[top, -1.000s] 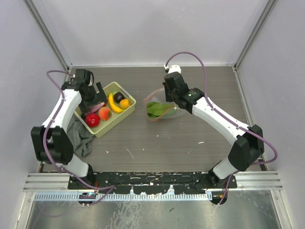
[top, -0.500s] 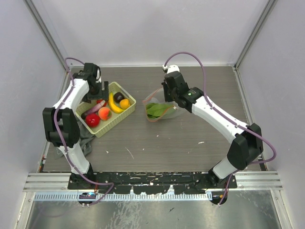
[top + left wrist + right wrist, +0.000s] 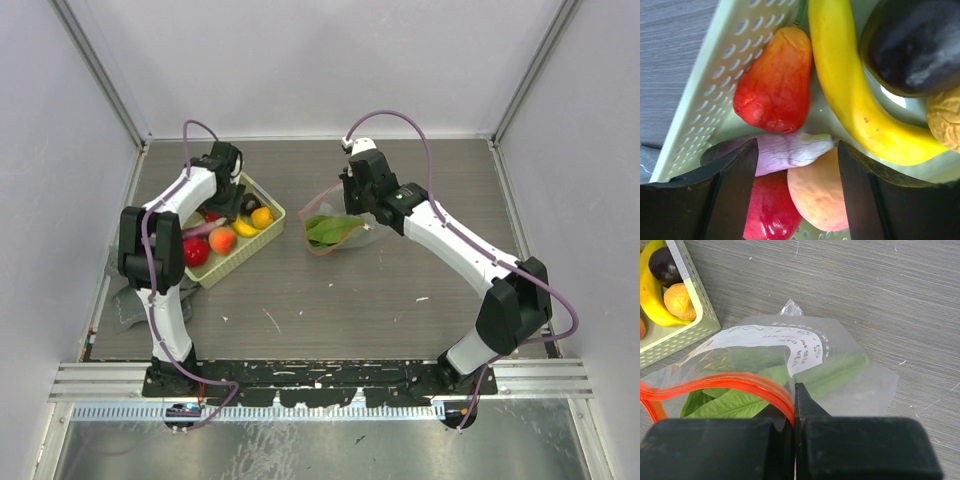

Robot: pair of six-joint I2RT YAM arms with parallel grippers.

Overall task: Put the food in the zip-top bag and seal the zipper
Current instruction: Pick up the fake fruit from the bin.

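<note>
The left claw [image 3: 796, 146] hung partly open inside the mesh basket [image 3: 705, 85], jaws above the pink-purple piece [image 3: 785, 154], with the banana [image 3: 850, 90] and orange-red piece [image 3: 772, 85] crowding it. The right claw [image 3: 794, 390] was clamped on the zipper [image 3: 715, 382]. The zip-top bag [image 3: 850, 375] lay on the table [image 3: 330, 300] beside the basket, green leaf [image 3: 735, 405] inside.

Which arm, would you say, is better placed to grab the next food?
Left: the left gripper hangs open over the basket, above the purple piece; the right gripper is shut on the zipper.

Basket [image 3: 250, 248] at left, banana [image 3: 850, 100] among other toy foods inside. Zip-top bag [image 3: 770, 337] right of basket, apart, leaf [image 3: 330, 230] inside. Cloth [image 3: 125, 305] nearer, left of basket.
</note>
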